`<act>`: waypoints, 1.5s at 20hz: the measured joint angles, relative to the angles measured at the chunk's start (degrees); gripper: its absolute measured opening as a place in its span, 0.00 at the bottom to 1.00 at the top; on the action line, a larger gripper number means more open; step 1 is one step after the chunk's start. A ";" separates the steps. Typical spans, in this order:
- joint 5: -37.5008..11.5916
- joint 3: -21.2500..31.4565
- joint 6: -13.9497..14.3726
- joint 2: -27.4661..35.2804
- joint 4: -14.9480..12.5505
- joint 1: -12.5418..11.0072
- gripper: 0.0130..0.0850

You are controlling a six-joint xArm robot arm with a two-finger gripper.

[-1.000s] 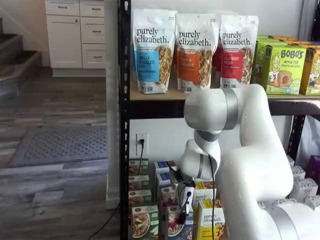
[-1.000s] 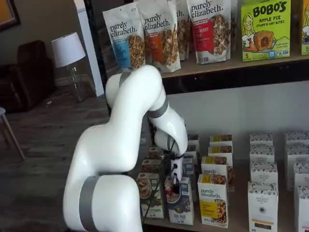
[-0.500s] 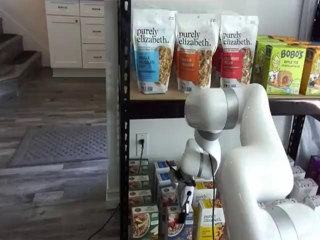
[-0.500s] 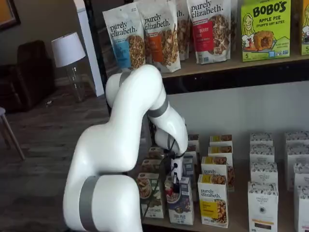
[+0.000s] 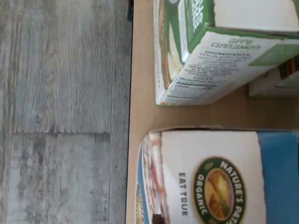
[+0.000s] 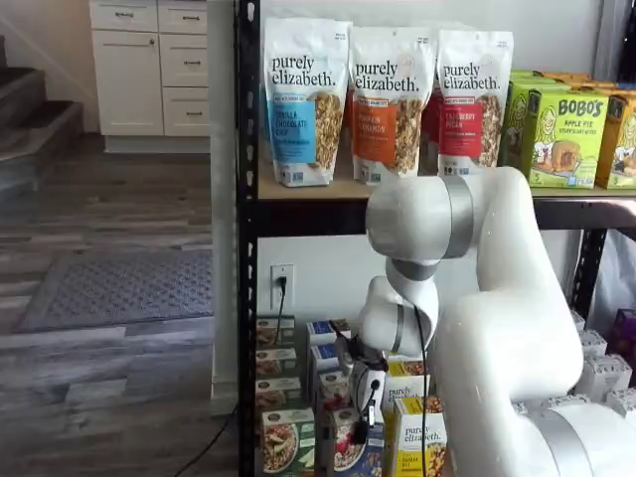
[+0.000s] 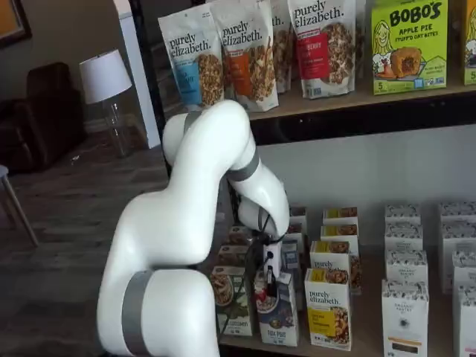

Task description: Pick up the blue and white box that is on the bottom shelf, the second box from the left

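The blue and white box (image 7: 281, 320) stands upright at the front of the bottom shelf (image 7: 368, 333), between a green-and-white box (image 7: 232, 301) and a yellow-and-white box (image 7: 327, 316). My gripper (image 7: 268, 285) hangs straight down onto the blue and white box's top, its black fingers closed on the upper edge. In both shelf views the white arm bends down in front of the rack; the gripper (image 6: 362, 427) sits on the box (image 6: 348, 452) near the picture's lower edge. The wrist view shows the box's white-and-blue top (image 5: 210, 182) close up on the tan shelf board (image 5: 140, 107).
More rows of the same boxes stand behind the front ones. White boxes (image 7: 405, 316) fill the shelf's right side. A black upright (image 6: 246, 298) borders the green box (image 6: 286, 442). Granola bags (image 6: 388, 99) line the tier above. Grey wood floor (image 5: 60, 112) lies before the shelf edge.
The fingers have closed on the top of the blue and white box. The arm has barely shifted and the box stands in the same spot.
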 joint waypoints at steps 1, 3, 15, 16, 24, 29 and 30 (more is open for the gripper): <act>0.02 0.10 -0.18 -0.08 0.21 -0.01 0.50; 0.11 0.52 -0.85 -0.41 1.01 0.01 0.50; -1.41 6.84 -4.38 -4.80 4.67 0.07 0.50; -1.54 7.40 -4.61 -5.20 4.88 0.07 0.50; -2.39 13.37 -7.04 -9.40 7.42 0.23 0.50; -3.04 17.41 -7.91 -12.59 8.56 0.56 0.50; -2.94 18.02 -7.85 -13.14 8.51 0.58 0.50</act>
